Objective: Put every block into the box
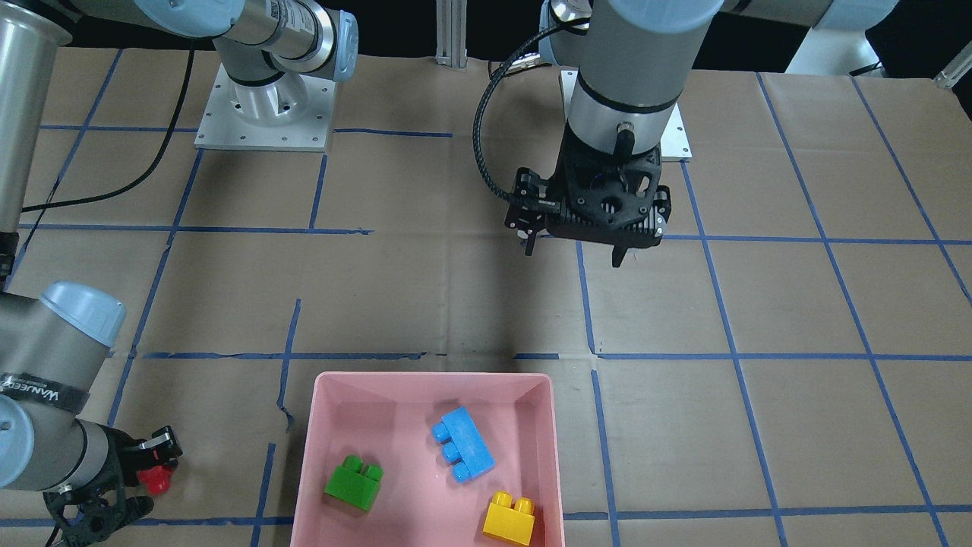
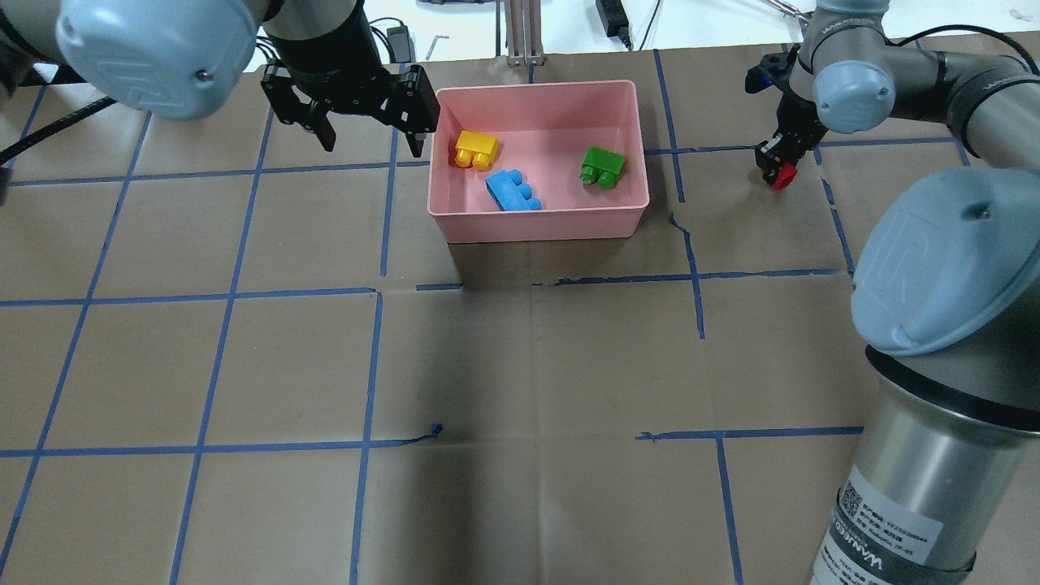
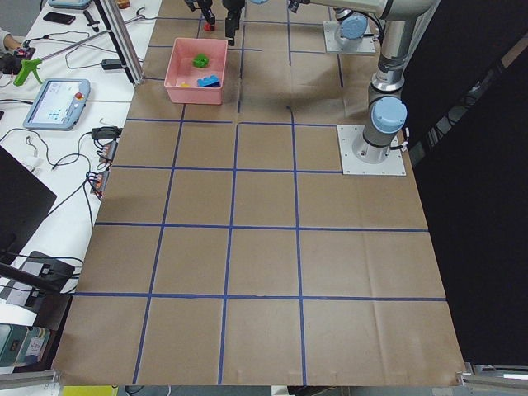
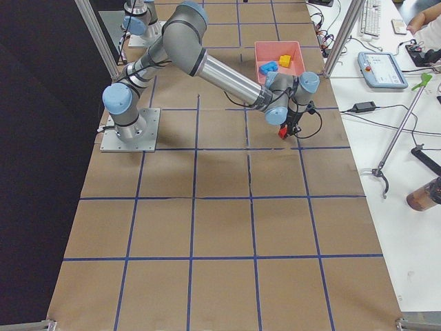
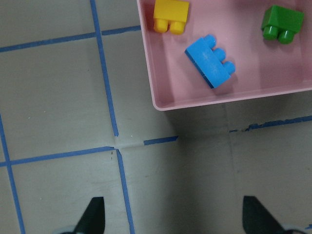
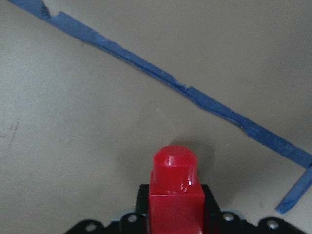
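The pink box (image 2: 536, 223) stands at the far middle of the table. In it lie the yellow brick (image 2: 476, 149), the light-blue brick (image 2: 512, 192) and the green brick (image 2: 603, 166), apart from one another. My left gripper (image 2: 370, 134) is open and empty, hovering just left of the box; its wrist view shows the box's corner (image 5: 243, 96) and all three bricks. My right gripper (image 2: 776, 166) is shut on the red brick (image 6: 175, 195), right of the box and close over the paper. It also shows in the front view (image 1: 156, 479).
Brown paper with a blue tape grid (image 2: 382, 292) covers the table. An aluminium post (image 2: 520, 32) stands just behind the box. The two arm base plates (image 1: 262, 106) sit on the robot's side. A teach pendant (image 4: 382, 69) and cables lie beyond the table's far edge.
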Robot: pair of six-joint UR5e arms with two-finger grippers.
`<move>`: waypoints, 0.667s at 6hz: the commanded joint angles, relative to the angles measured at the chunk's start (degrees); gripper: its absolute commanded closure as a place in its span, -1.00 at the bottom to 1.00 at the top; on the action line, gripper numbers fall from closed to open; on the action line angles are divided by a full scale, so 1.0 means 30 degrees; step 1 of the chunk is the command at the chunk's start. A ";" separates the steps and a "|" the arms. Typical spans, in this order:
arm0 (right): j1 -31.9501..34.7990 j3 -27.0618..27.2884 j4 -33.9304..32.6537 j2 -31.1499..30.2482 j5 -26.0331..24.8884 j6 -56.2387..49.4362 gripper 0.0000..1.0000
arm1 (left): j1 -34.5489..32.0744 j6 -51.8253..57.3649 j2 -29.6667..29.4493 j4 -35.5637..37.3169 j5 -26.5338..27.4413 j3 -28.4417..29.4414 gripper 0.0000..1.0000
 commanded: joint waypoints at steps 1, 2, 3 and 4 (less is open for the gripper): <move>0.0029 -0.0425 0.0218 -0.0734 -0.0040 0.0678 0.77 | 0.0758 0.0131 0.0856 -0.1508 0.0014 -0.0350 -0.99; 0.0203 -0.1153 0.1496 -0.1610 0.0134 0.1496 0.77 | 0.1194 0.0132 0.1151 -0.1394 0.0014 -0.0587 -0.99; 0.0350 -0.2408 0.3336 -0.2083 0.0484 0.3621 0.77 | 0.1750 0.0161 0.1154 -0.1393 -0.0015 -0.0618 -0.99; 0.1396 -0.4074 0.5065 -0.2030 0.1154 0.5557 0.76 | 0.1784 -0.0013 0.1154 -0.1364 -0.0073 -0.0561 -0.99</move>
